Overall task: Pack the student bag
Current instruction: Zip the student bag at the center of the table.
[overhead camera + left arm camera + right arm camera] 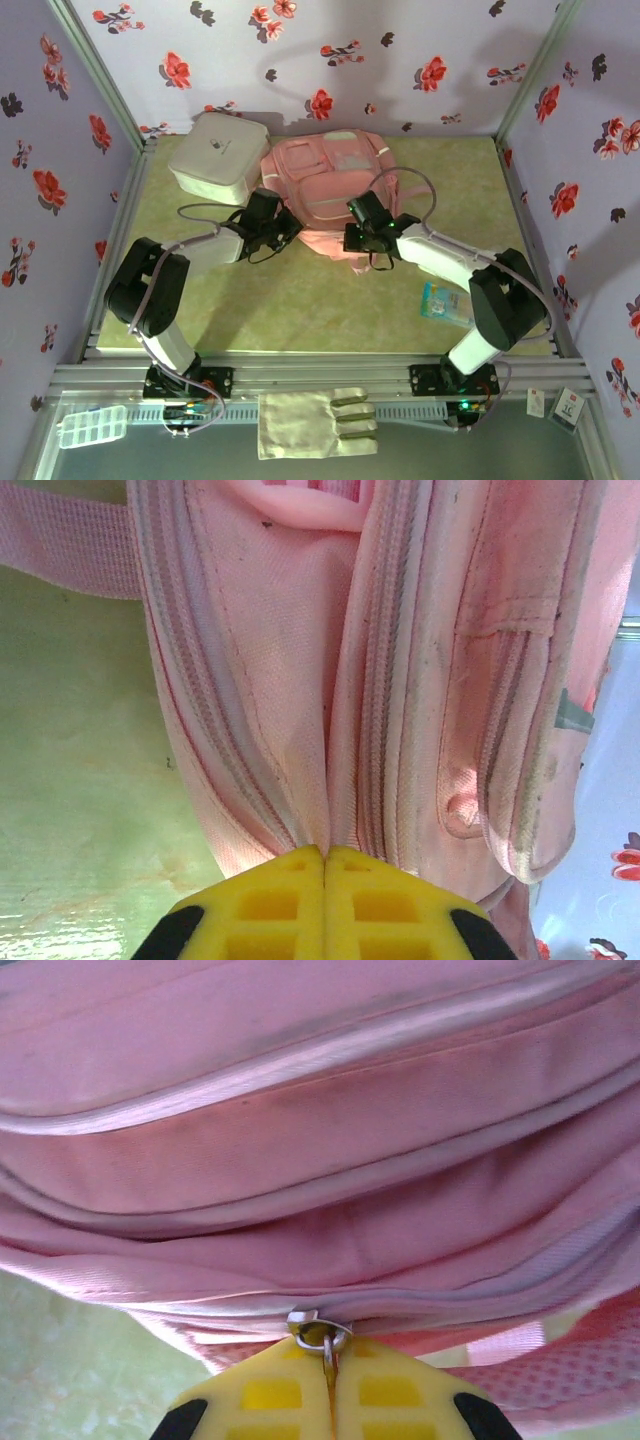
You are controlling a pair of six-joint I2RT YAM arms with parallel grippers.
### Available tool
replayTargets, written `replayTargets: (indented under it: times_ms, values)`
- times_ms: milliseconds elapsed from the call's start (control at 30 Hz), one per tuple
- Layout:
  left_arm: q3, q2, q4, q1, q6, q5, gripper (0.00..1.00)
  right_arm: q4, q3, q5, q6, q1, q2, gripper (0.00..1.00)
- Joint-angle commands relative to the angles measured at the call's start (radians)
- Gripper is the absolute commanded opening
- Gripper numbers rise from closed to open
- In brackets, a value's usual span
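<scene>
The student bag (pixel 330 190), a soft pink backpack, lies flat at the back middle of the green table. My left gripper (pixel 283 228) is at its left lower edge. In the left wrist view its yellow fingers (pixel 270 900) are shut, with a fold of the bag's fabric (pixel 290 730) pinched beside a zipper seam. My right gripper (pixel 358 232) is at the bag's near edge. In the right wrist view it is shut on the thin metal zipper pull (pixel 322 1334), which hangs from the pink bag (pixel 320 1160).
A white rounded-square box (pixel 218 157) stands against the bag's left side at the back. A small teal packet (pixel 445 302) lies on the table near the right arm. Flowered walls enclose the table. A folded cloth (pixel 315 423) and a clear compartment box (pixel 92 427) lie below the front rail.
</scene>
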Motion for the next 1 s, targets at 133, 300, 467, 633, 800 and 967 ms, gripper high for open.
replayTargets:
  times_ms: [133,300,467,633,800,967]
  values:
    - [0.039,-0.005,-0.095,0.022,0.07,-0.069,0.0,-0.134,0.015,0.161,0.016,-0.036,-0.015,0.05]
    - [0.06,-0.004,-0.114,0.023,0.1,-0.062,0.0,-0.152,0.02,0.197,0.021,-0.044,0.001,0.02]
    - [0.084,0.004,-0.148,0.031,0.141,-0.06,0.0,-0.107,0.003,0.156,-0.013,-0.043,0.014,0.0]
    - [0.122,0.007,-0.233,0.051,0.221,-0.081,0.0,-0.03,-0.003,0.021,-0.086,-0.04,0.033,0.0]
    - [0.123,-0.029,-0.281,0.072,0.253,-0.091,0.15,0.092,0.012,-0.166,-0.144,0.025,0.044,0.0]
    - [0.096,-0.113,-0.337,0.077,0.246,-0.149,0.48,0.164,0.056,-0.244,-0.099,0.089,0.121,0.0]
